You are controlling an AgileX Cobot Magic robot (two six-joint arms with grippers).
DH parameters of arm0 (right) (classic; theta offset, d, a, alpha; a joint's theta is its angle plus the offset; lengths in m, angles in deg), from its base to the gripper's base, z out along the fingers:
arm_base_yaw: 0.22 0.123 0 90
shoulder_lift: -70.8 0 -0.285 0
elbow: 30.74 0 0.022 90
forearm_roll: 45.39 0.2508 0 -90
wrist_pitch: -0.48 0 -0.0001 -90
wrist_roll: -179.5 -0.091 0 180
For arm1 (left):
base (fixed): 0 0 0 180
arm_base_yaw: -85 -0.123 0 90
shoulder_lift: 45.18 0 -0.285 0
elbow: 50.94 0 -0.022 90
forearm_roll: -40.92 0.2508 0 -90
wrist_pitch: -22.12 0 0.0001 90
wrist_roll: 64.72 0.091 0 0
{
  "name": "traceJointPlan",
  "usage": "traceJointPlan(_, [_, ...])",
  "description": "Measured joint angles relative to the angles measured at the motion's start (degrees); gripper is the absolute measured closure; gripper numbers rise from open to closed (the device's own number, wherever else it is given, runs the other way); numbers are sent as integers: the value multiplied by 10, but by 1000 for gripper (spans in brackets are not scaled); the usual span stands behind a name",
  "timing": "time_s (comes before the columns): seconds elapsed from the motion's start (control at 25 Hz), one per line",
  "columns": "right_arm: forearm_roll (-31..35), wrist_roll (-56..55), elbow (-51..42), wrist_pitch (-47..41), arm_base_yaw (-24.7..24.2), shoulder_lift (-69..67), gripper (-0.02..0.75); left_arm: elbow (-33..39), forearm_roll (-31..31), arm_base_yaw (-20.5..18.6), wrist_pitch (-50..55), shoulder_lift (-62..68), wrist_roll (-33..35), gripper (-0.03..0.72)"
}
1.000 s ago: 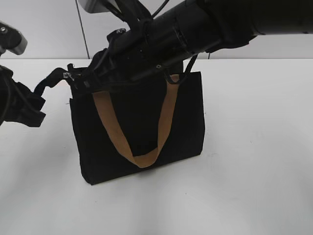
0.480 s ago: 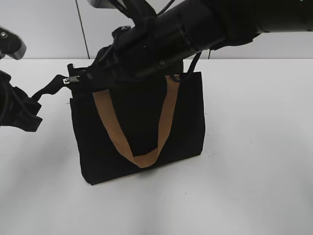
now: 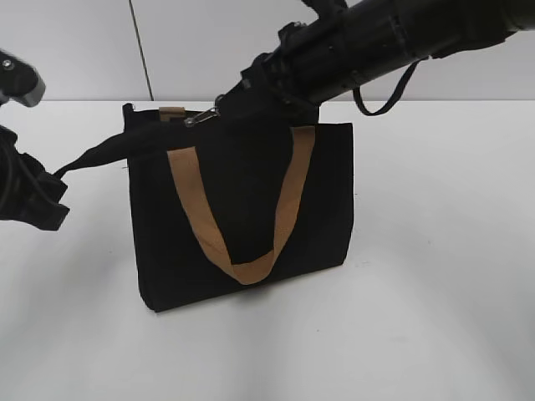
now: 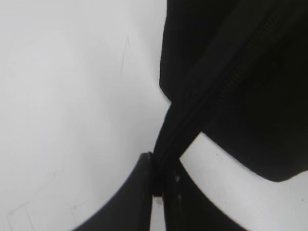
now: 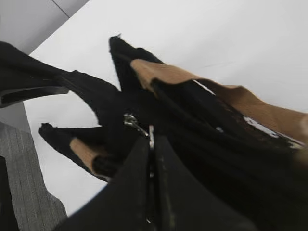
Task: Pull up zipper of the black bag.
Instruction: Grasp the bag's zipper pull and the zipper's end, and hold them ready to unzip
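The black bag (image 3: 242, 209) stands upright on the white table with a tan handle (image 3: 251, 269) hanging down its front. My left gripper (image 3: 52, 180) is shut on the black tail of the zipper (image 4: 166, 144) at the bag's left end and holds it taut. My right gripper (image 3: 224, 110) is shut on the silver zipper pull (image 3: 201, 118) above the bag's top edge, left of the middle. In the right wrist view the pull (image 5: 137, 126) sits at the fingertips (image 5: 151, 139), over the bag's top (image 5: 202, 125).
The white table (image 3: 435, 276) spreads around the bag. A pale wall (image 3: 84, 50) stands behind the table. My right arm (image 3: 376, 42) reaches over the bag from the upper right.
My right gripper has drawn the zipper pull to the right along the bag's top edge. The arm has stayed at about the same height. The left gripper has stayed nearly still.
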Motion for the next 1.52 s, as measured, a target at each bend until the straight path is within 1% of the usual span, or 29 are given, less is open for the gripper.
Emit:
traceJointPlan(0.2, [-2,-1,0,-24,-43,0,738,0,0,0,9,0,0,669])
traceJointPlan(0.48, [-43,-4,0,-73,-101,0,738,0,3,0,22,0,0,669])
traceJointPlan(0.68, [-53,-8,0,-102,-146,0,738,0,3,0,23,0,0,669])
traceJointPlan(0.88, [-52,-18,0,-125,-157,0,738,-1,2,0,13,0,0,669])
traceJointPlan(1.0, [-53,-19,0,-130,-156,0,738,-1,-16,0,18,0,0,669])
traceJointPlan(1.08, [-55,-19,0,-132,-153,3,714,-1,-39,0,24,0,0,669])
traceJointPlan(1.12, [-57,-20,0,-132,-150,7,675,-1,-49,0,27,0,0,667])
traceJointPlan(1.16, [-58,-22,0,-132,-148,13,619,-1,-62,0,28,0,0,660])
traceJointPlan(1.24, [-62,-23,0,-133,-143,29,498,-1,-94,0,30,0,0,614])
traceJointPlan(1.28, [-66,-25,0,-134,-140,39,443,-1,-111,0,29,0,0,579])
traceJointPlan(1.32, [-73,-30,0,-139,-137,49,407,-1,-131,0,30,0,0,527])
traceJointPlan(1.4, [-105,-48,0,-151,-126,67,374,-1,-166,0,31,0,0,413])
traceJointPlan(1.48, [-150,-78,0,-153,-113,81,360,-1,-205,0,38,0,0,332])
traceJointPlan(1.52, [-180,-97,0,-154,-104,88,358,-1,-219,0,44,0,0,307])
